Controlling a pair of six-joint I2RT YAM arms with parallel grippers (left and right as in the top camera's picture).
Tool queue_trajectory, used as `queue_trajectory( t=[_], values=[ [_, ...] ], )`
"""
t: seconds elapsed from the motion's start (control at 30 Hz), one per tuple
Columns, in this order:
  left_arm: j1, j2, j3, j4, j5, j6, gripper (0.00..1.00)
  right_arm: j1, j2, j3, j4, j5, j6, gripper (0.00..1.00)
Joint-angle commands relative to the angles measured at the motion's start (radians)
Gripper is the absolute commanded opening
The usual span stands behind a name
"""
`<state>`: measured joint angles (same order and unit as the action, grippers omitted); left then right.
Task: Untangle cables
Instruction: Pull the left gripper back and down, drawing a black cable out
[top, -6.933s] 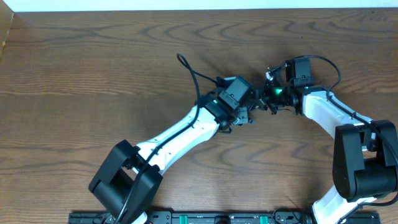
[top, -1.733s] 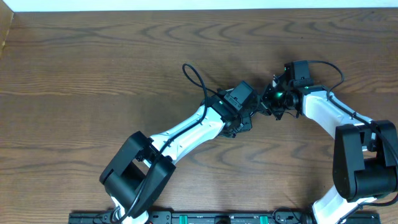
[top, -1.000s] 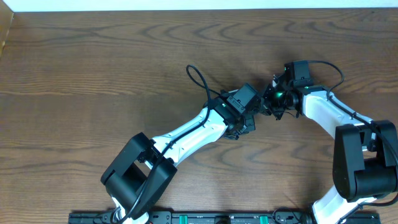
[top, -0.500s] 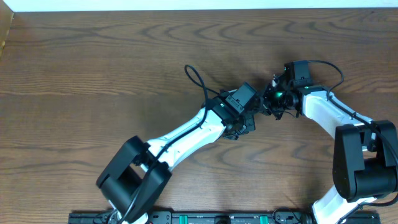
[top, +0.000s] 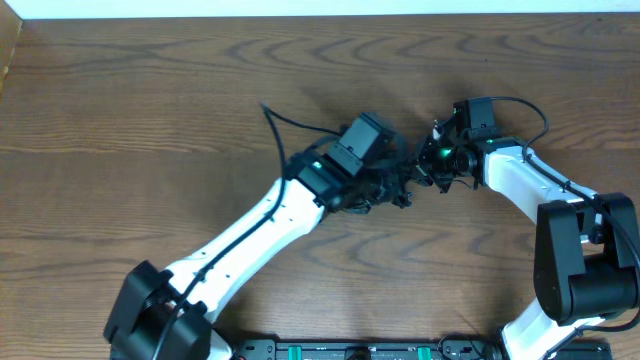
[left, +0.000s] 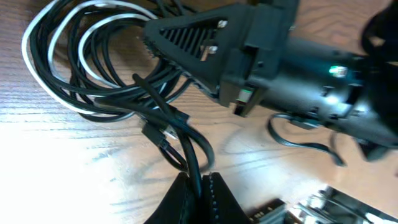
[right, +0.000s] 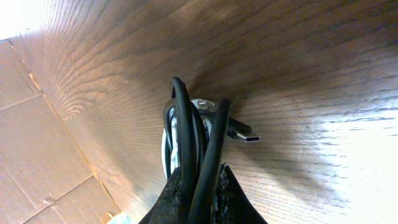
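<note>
Left arm (top: 250, 230) is swinging out wider than before, left gripper (left: 200, 186) pinching one black cable (left: 193, 165), right gripper (right: 196, 180) clamping the cable bundle (right: 183, 124), bare table (top: 150, 100) stretching leftward and toward the far edge.

No legible text, label or number anywhere.
</note>
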<state>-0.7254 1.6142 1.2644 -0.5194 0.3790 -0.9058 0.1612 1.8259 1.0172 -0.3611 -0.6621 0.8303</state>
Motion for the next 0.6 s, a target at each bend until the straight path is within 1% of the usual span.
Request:
queue_trajectory(
  t=[0.0,0.13,0.3,0.47,0.57],
  values=[
    [0.031,-0.074,-0.002,0.005,0.093,0.003,0.07,0.006,0.003,0.008,0.002,0.031,-0.021,0.01],
    [0.054,-0.106,-0.002,0.006,0.124,0.003,0.08,0.006,0.003,0.008,0.002,0.031,-0.021,0.01],
    [0.079,-0.135,-0.002,0.017,0.214,0.003,0.07,0.006,0.003,0.008,0.002,0.032,-0.021,0.01],
    [0.082,-0.139,-0.002,0.008,0.212,0.019,0.08,0.006,0.003,0.008,0.002,0.031,-0.021,0.01],
    [0.082,-0.138,-0.002,0.001,0.212,0.066,0.08,0.006,0.003,0.008,0.002,0.031,-0.021,0.01]
  ],
)
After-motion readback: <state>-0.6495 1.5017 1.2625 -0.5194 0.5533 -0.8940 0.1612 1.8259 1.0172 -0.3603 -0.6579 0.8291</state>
